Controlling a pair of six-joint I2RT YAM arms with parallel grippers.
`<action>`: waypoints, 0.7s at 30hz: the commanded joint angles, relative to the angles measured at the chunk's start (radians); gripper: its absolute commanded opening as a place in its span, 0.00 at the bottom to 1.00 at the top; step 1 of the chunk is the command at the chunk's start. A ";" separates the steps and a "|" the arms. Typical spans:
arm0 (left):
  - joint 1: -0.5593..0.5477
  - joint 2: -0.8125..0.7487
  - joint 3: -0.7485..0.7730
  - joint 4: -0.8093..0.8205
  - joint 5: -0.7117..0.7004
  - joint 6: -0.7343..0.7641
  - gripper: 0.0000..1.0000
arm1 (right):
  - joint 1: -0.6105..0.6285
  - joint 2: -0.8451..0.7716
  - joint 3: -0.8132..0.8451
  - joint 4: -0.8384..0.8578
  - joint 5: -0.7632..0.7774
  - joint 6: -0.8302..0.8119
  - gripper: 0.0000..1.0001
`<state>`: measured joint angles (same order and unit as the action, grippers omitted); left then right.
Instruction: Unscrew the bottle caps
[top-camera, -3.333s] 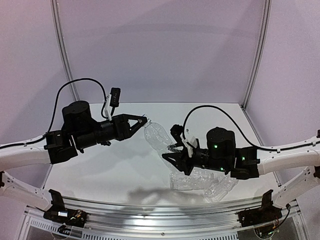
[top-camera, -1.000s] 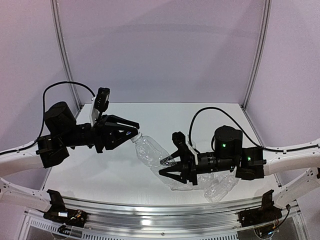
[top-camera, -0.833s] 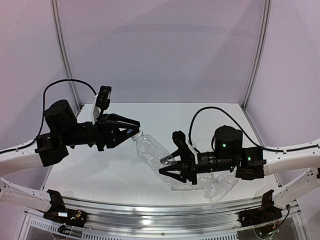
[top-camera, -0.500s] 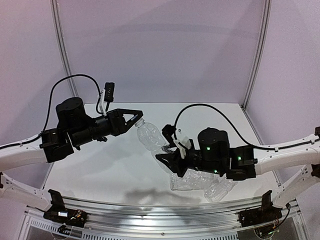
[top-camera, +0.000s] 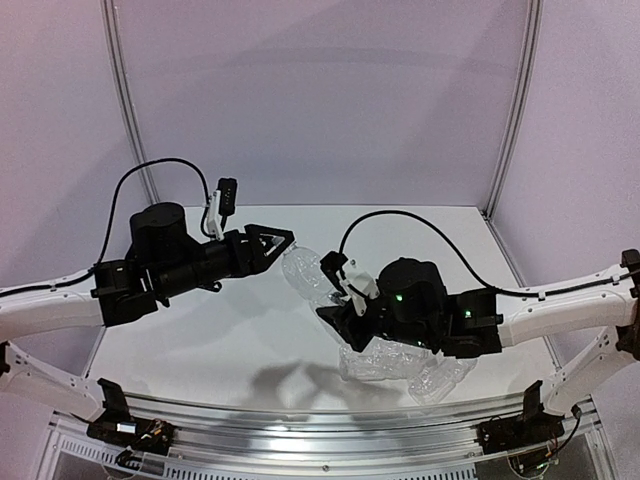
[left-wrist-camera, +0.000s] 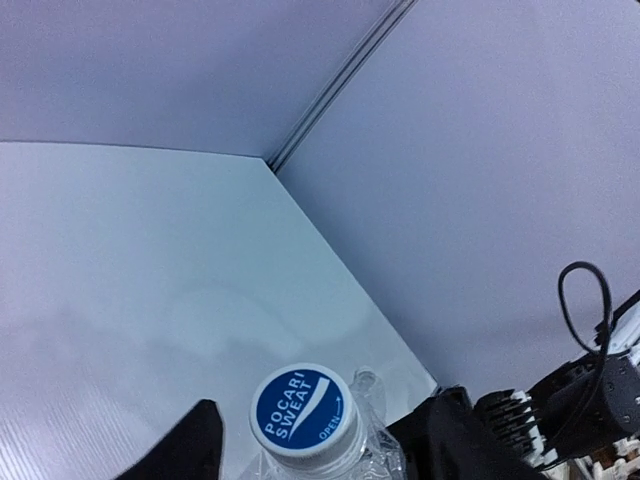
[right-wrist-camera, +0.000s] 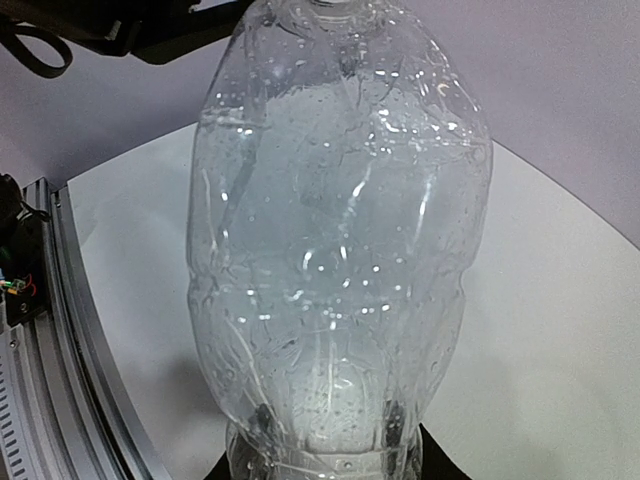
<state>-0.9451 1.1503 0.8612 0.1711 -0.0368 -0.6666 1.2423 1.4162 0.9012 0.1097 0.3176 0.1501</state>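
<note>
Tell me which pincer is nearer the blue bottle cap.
The left pincer: its fingers flank the cap without touching; the right pincer grips the bottle around its middle.

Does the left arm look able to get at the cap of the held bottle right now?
Probably yes: the cap sits between the left gripper's open fingers with nothing in between, and the right gripper holds the bottle.

The small round plastic screw cap (left-wrist-camera: 301, 410) is blue on top, with white "POCARI SWEAT" lettering and a white swoosh; its rim is whitish. The crinkled plastic bottle (right-wrist-camera: 335, 250) is clear. The left gripper (top-camera: 285, 243) and right gripper (top-camera: 330, 305) are black, the tabletop (top-camera: 220, 340) white, the walls (top-camera: 320, 100) pale lilac.
</note>
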 joint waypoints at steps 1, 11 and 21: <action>0.009 -0.098 -0.019 -0.020 0.075 0.114 0.80 | -0.001 -0.040 -0.017 0.008 -0.132 -0.003 0.00; 0.073 -0.218 -0.010 -0.048 0.498 0.279 0.95 | -0.002 -0.121 -0.094 0.141 -0.615 -0.024 0.00; -0.014 -0.225 0.027 -0.062 0.612 0.349 0.79 | -0.002 -0.155 -0.117 0.177 -0.691 -0.013 0.00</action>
<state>-0.9356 0.9363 0.8623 0.1322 0.5205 -0.3702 1.2411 1.2922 0.8082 0.2531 -0.3340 0.1387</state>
